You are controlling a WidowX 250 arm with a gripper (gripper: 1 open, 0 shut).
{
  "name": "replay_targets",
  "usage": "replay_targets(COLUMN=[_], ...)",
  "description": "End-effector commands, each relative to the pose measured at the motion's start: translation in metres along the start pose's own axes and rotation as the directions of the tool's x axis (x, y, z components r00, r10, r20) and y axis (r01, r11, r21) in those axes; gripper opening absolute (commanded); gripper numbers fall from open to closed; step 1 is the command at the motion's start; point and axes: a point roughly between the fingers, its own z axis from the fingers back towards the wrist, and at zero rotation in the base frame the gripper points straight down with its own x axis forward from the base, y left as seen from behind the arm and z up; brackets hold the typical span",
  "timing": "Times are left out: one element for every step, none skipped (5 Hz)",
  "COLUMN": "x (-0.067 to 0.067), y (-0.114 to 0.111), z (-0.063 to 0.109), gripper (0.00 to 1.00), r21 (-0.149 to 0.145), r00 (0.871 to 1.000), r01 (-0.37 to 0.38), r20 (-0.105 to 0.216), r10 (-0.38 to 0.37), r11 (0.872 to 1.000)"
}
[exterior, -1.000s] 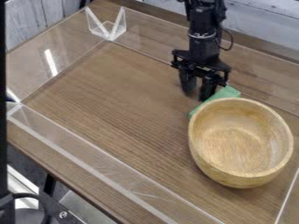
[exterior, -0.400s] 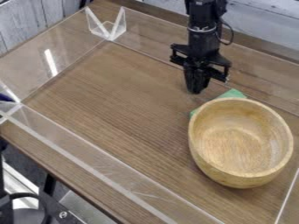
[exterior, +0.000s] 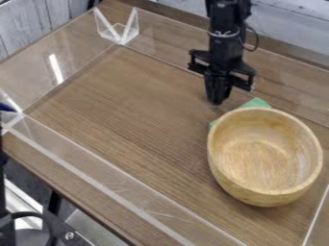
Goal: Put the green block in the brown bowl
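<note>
Since a second ago, the hand [exterior: 220, 96] has pressed together beside the green block [exterior: 253, 104], near the brown bowl [exterior: 266, 155].

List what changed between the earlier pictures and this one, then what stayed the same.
The black gripper closed: its fingers stood apart a second ago and are now drawn together, pointing down, just behind the large round light-brown wooden bowl. It does not pinch the small bright green block; the block's visible corner lies where it was. The arm kept its place. The bowl is still empty and has not moved.
</note>
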Motion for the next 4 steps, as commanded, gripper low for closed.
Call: replay_targets(x=[0.0146, 0.0147, 0.0139, 0.0108], y=[-0.001, -0.0008, -0.0009, -0.0021], z=[0.0147, 0.014, 0.0148, 0.0212], gripper=[0.0, 1.0, 1.0, 0.0], r21=[0.016, 0.017, 0.017, 0.021], r00=[0.998, 0.998, 0.998, 0.998], r01=[0.012, 0.008, 0.003, 0.003], r20=[0.063, 0.059, 0.057, 0.065], r10=[-0.013, -0.009, -0.004, -0.005], r11=[1.0, 1.0, 1.0, 1.0])
